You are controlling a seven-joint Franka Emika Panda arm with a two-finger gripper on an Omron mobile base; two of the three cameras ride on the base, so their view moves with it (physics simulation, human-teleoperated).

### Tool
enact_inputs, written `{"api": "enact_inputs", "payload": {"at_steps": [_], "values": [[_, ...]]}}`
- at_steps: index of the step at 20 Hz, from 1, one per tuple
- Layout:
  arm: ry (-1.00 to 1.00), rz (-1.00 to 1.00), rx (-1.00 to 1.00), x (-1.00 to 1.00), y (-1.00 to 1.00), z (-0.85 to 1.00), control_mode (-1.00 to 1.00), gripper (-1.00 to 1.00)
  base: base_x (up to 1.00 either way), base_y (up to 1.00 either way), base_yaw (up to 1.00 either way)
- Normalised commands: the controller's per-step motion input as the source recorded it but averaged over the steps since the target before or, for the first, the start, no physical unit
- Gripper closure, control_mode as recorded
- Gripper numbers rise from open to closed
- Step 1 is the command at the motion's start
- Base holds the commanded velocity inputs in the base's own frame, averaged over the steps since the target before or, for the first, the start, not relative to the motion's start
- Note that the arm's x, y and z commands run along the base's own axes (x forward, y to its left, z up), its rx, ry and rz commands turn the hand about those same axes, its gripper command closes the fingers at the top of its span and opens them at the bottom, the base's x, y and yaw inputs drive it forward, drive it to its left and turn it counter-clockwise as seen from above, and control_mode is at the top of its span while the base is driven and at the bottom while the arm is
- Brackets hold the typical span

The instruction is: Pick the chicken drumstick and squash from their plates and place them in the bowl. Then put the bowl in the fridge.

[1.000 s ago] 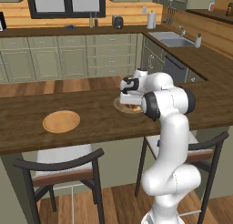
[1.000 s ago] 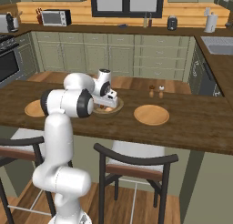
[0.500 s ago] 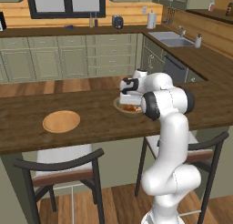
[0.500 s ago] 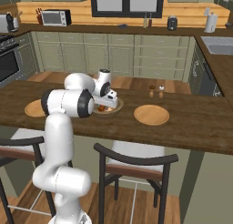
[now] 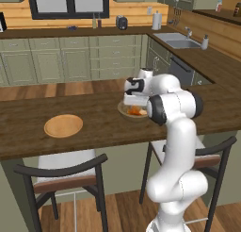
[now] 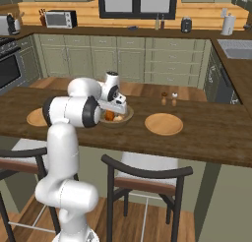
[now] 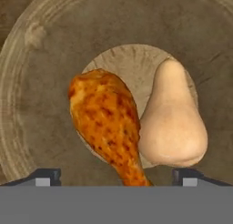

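I see my gripper (image 7: 116,176) open wide over the bowl (image 7: 41,73); the chicken drumstick (image 7: 107,120) and squash (image 7: 173,120) lie touching inside.

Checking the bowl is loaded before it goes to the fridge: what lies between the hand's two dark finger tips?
In the hand view, the orange-brown chicken drumstick and pale tan squash lie side by side in the round wooden bowl, between the open hand.

Two base views looked forward and down from behind the arm, left and right, sharing the wooden counter (image 5: 94,127) and bowl (image 6: 125,119), hand view looked close into the bowl
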Motion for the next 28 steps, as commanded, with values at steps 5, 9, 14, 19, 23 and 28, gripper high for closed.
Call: {"api": "enact_inputs", "payload": {"at_steps": [5,9,14,19,23,28], "values": [[-0.03,-0.11,0.07,-0.54,-0.48,0.46,-1.00,-1.00,0.00,0.00,0.00],[-0.02,-0.16,0.13,-0.34,-0.89,-0.09,-1.00,-1.00,0.00,0.00,0.00],[-0.08,-0.15,0.07,-0.01,-0.52,-0.32,-1.00,-1.00,0.00,0.00,0.00],[-0.05,-0.06,0.04,0.13,-0.09,-0.17,-1.00,-1.00,0.00,0.00,0.00],[0.00,-0.08,0.02,0.23,0.00,0.00,-1.00,-1.00,0.00,0.00,0.00],[0.00,-0.06,0.04,0.27,0.00,0.00,-1.00,-1.00,0.00,0.00,0.00]]}}
